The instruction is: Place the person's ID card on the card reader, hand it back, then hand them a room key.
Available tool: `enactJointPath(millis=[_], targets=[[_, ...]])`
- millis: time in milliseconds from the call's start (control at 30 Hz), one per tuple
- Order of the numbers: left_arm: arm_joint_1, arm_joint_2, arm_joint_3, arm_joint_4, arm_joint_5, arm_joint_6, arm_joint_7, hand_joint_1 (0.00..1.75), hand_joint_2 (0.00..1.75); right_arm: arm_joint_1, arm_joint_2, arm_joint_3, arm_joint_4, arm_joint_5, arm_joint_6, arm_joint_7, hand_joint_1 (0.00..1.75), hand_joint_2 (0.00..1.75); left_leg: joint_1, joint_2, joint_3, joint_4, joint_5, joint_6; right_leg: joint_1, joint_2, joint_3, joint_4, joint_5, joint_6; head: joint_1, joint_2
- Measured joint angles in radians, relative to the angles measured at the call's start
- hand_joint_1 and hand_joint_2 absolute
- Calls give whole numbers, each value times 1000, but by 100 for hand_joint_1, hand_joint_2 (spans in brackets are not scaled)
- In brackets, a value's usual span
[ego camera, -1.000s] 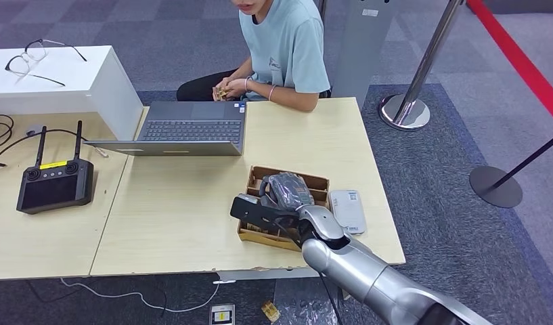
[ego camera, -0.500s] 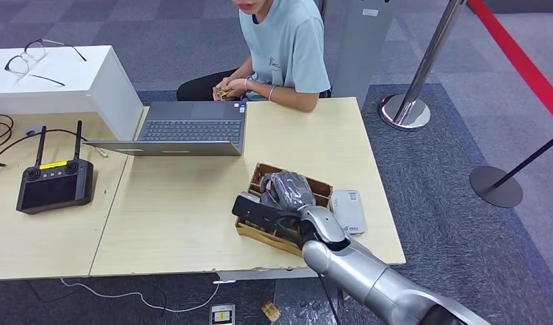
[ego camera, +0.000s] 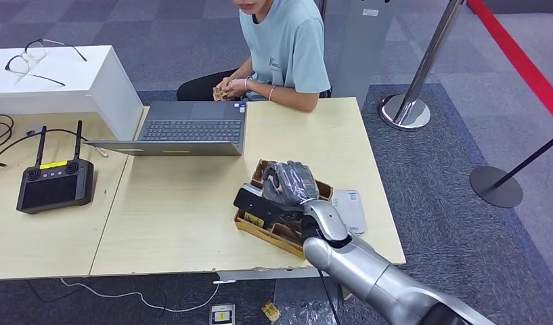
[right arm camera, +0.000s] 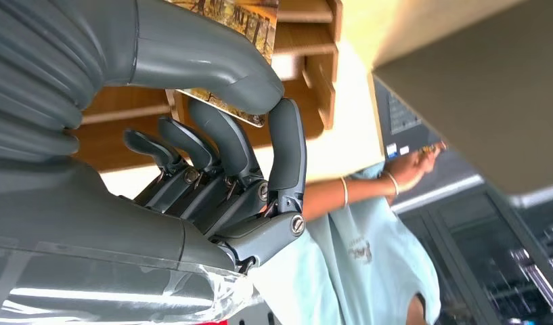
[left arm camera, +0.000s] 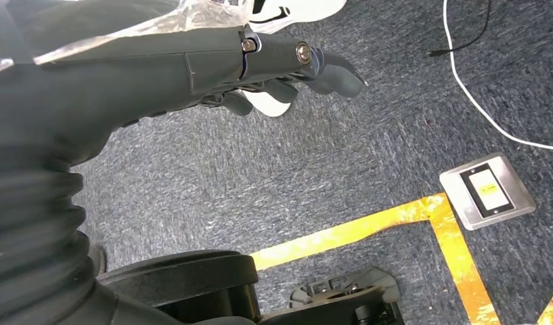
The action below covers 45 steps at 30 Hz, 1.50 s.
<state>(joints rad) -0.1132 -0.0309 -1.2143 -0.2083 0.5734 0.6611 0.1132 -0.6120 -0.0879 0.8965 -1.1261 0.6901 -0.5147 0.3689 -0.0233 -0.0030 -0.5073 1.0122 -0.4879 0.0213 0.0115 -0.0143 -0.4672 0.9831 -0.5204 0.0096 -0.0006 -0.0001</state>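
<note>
- Room key (right arm camera: 223, 30): pinched by right hand (ego camera: 290, 184), thumb and fingers (right arm camera: 287, 152) on it, above wooden box (ego camera: 253, 227), presumably for lifting out.
- Left hand (left arm camera: 287, 61): unclenched, holding nothing.

A brown wooden card tray (ego camera: 258, 225), split into compartments by thin dividers, sits skewed near the right front of the pale table. In the right wrist view a patterned gold-and-dark room key (right arm camera: 227, 20) stands against a divider of the tray, partly hidden by the thumb. Just beside the tray on its right lies the card reader (ego camera: 350, 210), a flat white rounded slab with small printed markings. The ID card cannot be made out.
</note>
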Motion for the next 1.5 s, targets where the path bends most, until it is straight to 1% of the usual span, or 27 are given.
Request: enactJointPath(millis=[367, 1133, 1300, 1500], targets=[[0, -1, -2, 0, -5, 0, -2, 0, 175, -23, -11, -9, -41, 18, 0, 8, 175, 175, 0, 0, 0, 0, 0, 0, 0, 0, 0, 0, 0, 0, 0, 0], [0, -2, -3, 0, -12, 0, -9, 0, 175, -50, -23, -14, -56, 26, 0, 19, 175, 175, 0, 0, 0, 0, 0, 0, 0, 0, 0, 0, 0, 0, 0, 0], [0, -2, -3, 0, -11, -2, -15, 0, 175, -56, -29, -15, -84, 43, 6, 44, 175, 175, 0, 0, 0, 0, 0, 0, 0, 0, 0, 0, 0, 0, 0, 0], [0, -2, -3, 0, -12, -4, -18, 0, 175, -80, -40, -16, -126, 74, 34, 72, 175, 175, 0, 0, 0, 0, 0, 0, 0, 0, 0, 0, 0, 0, 0, 0]])
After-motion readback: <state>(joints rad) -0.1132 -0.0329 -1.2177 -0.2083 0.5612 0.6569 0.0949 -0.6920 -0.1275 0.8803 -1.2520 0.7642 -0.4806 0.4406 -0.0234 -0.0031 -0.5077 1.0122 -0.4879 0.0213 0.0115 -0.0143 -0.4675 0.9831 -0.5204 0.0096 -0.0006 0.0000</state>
